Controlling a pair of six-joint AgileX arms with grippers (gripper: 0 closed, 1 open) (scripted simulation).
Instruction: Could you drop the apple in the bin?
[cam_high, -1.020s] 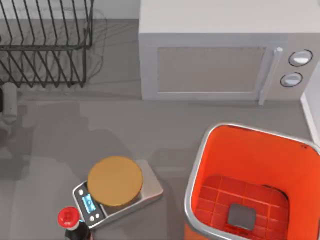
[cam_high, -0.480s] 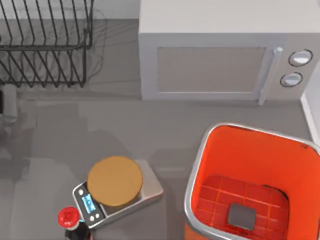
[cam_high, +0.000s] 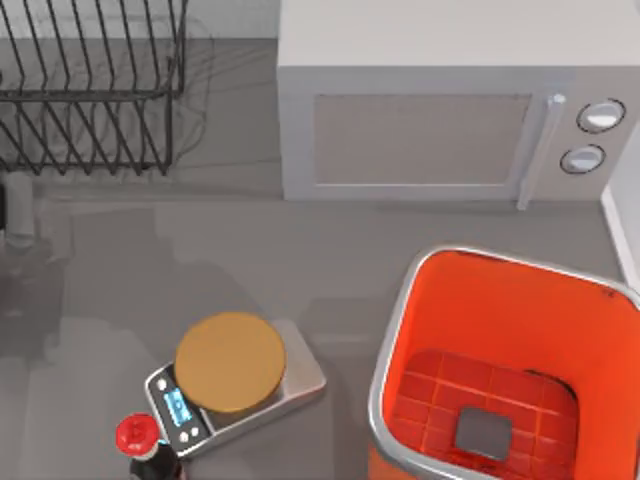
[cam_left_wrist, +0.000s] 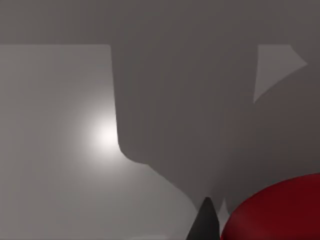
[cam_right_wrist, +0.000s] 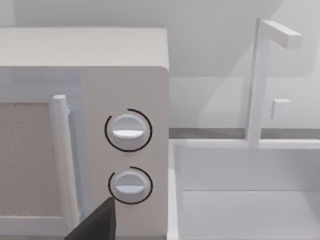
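One apple (cam_left_wrist: 272, 212) is seen just beside the left gripper (cam_left_wrist: 206, 226), well left of the bin (cam_high: 386, 350); its hold cannot be told.

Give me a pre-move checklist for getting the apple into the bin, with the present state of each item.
1. Apple located: ok. A dark red round shape lies close to the left claw in the left wrist view; probably the apple.
2. Apple gripped: cannot tell.
3. Bin open and upright: ok, at the table's right front.
4. Bin free of contents: ok, its gridded floor and grey square lie bare.
5. Obstacles along the way: not ok. The kitchen scale and the red-capped bottle stand left of the bin.
6. Right arm out of the way: ok, it faces the microwave.
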